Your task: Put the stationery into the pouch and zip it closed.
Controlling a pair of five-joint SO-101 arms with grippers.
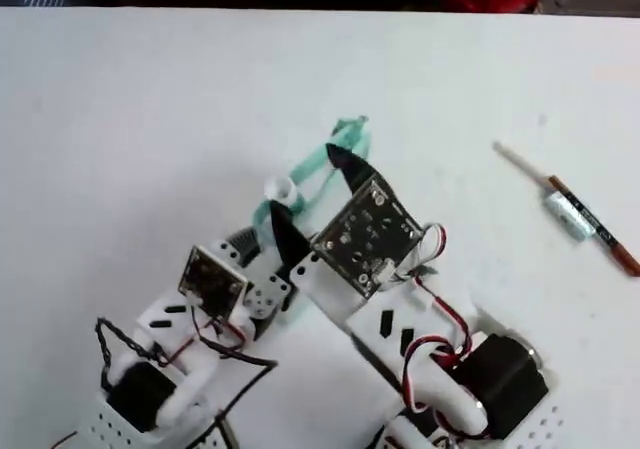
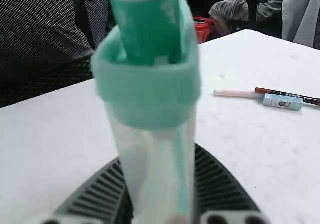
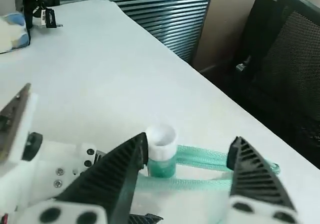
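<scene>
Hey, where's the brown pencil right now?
In the high view, the brown pencil lies on the right side of the table, right next to a small light-blue eraser, well away from the pouch.

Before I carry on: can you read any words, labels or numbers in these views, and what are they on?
No text can be read in any view.
On the eraser sleeve: dark print, too blurred to read.
On the pencil barrel: faint marks, too small to read.
On the pouch and the tube standing in it: no print seen.
</scene>
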